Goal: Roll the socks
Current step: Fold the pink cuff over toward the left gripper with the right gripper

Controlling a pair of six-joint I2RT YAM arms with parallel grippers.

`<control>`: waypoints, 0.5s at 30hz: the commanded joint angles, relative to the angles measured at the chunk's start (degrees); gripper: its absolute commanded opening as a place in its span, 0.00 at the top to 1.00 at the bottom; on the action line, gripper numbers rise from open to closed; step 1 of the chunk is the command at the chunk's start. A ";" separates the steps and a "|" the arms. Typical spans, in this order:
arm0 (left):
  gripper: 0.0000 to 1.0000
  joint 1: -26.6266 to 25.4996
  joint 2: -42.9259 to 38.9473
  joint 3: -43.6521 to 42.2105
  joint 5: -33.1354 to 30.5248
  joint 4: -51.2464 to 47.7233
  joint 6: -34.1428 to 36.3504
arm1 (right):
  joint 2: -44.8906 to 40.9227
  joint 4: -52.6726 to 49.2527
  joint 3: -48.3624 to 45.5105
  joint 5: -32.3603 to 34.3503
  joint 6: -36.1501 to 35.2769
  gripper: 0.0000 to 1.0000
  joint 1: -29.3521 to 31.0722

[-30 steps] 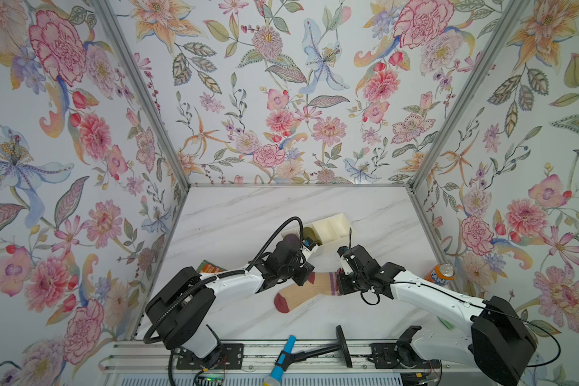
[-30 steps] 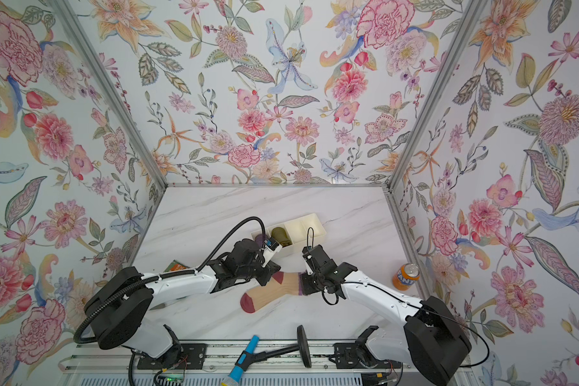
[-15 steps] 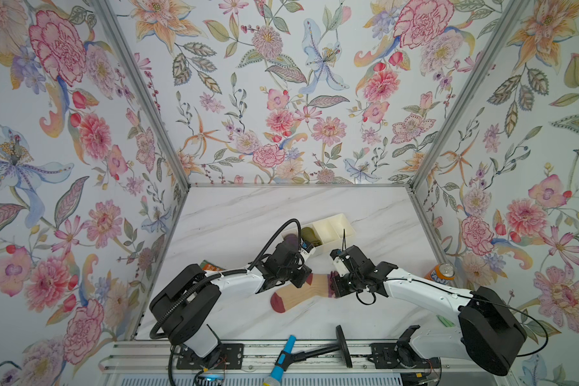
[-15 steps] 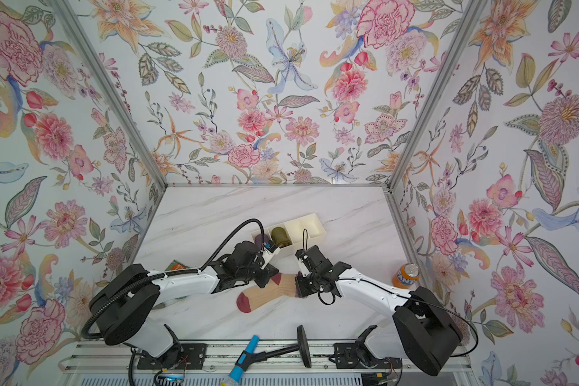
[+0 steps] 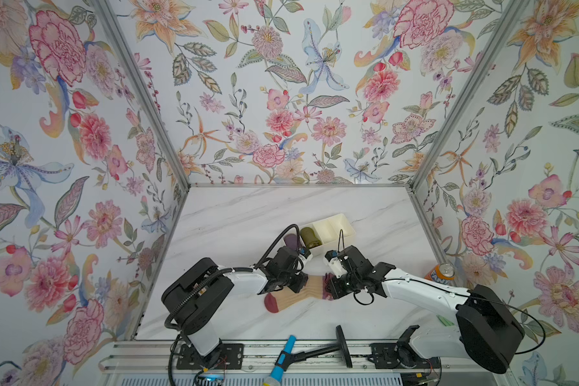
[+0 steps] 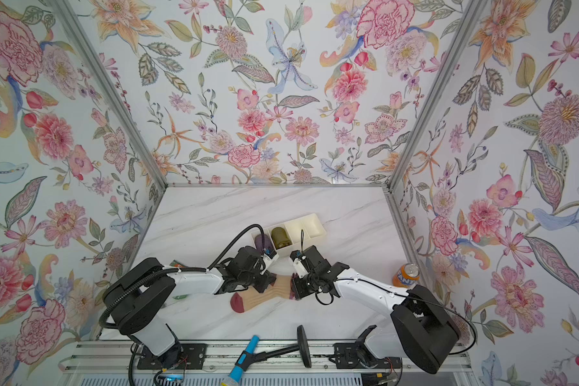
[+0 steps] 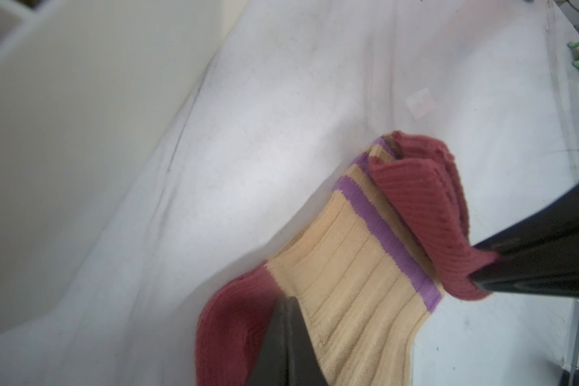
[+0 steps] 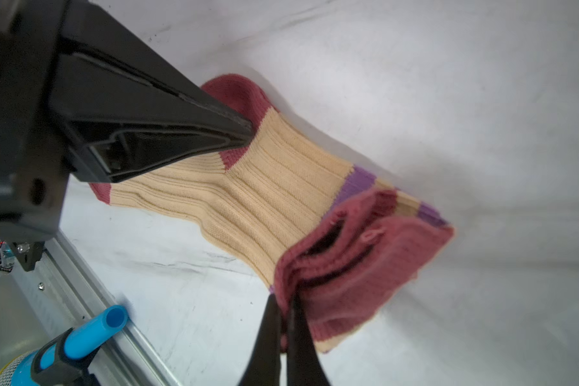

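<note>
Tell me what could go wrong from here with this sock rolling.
1. The right pincer pinches only the edge of the folded maroon cuff, whose layers gape; the fold may slip free or unroll.
2. The left pincer, shut at the heel of the socks, might not pin them, so they could slide on the smooth table instead of rolling.
3. The pincers are close; rolling further could bump them together.

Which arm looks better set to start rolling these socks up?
Right. The right tool pinches the folded-over cuff of the socks, ready to roll it onward; the left tool just holds near the heel.
</note>
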 commanded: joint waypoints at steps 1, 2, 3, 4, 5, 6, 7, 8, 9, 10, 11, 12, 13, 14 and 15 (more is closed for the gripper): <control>1.00 0.53 1.57 -1.06 1.60 1.74 -1.12 | 1.38 1.12 0.32 -1.32 -1.50 1.00 0.79; 1.00 0.54 1.73 -1.27 1.84 2.04 -1.26 | 1.77 1.19 0.54 -1.35 -1.60 1.00 0.98; 1.00 0.53 2.00 -1.43 1.91 2.28 -1.38 | 2.16 1.29 0.67 -1.47 -1.77 1.00 1.19; 1.00 0.52 2.18 -1.59 2.04 2.49 -1.44 | 2.56 1.44 0.89 -1.90 -1.97 1.00 1.34; 1.00 0.46 2.32 -1.70 2.12 2.57 -1.55 | 3.01 1.56 1.09 -2.23 -2.16 1.00 1.60; 1.00 0.45 2.38 -1.76 2.13 2.73 -1.66 | 3.50 1.61 1.32 -2.43 -2.26 1.00 1.78; 1.00 0.54 2.41 -1.83 2.14 2.75 -1.59 | 4.04 1.56 1.54 -2.54 -2.40 1.00 2.14; 1.00 0.50 2.39 -1.95 2.17 2.98 -1.73 | 4.58 1.57 1.79 -2.77 -2.56 1.00 2.42; 1.00 0.54 2.41 -1.98 2.14 3.00 -1.68 | 4.99 1.57 2.02 -2.80 -2.61 1.00 2.57; 1.00 0.54 2.40 -2.04 2.21 3.08 -1.74 | 5.54 1.49 2.24 -2.99 -2.73 1.00 2.81; 1.00 0.53 2.37 -2.02 2.22 3.07 -1.74 | 6.07 1.48 2.47 -3.09 -2.75 1.00 3.07; 1.00 0.54 2.36 -2.04 2.21 3.10 -1.68 | 6.47 1.48 2.65 -3.20 -2.84 1.00 3.18; 1.00 0.47 2.41 -2.07 2.31 3.14 -1.75 | 6.95 1.47 2.78 -3.33 -2.84 1.00 3.37; 1.00 0.54 2.41 -2.07 2.30 3.11 -1.73 | 7.32 1.46 2.87 -3.42 -2.92 1.00 3.46; 1.00 0.54 2.40 -2.07 2.37 3.09 -1.75 | 7.65 1.41 2.97 -3.69 -2.88 1.00 3.49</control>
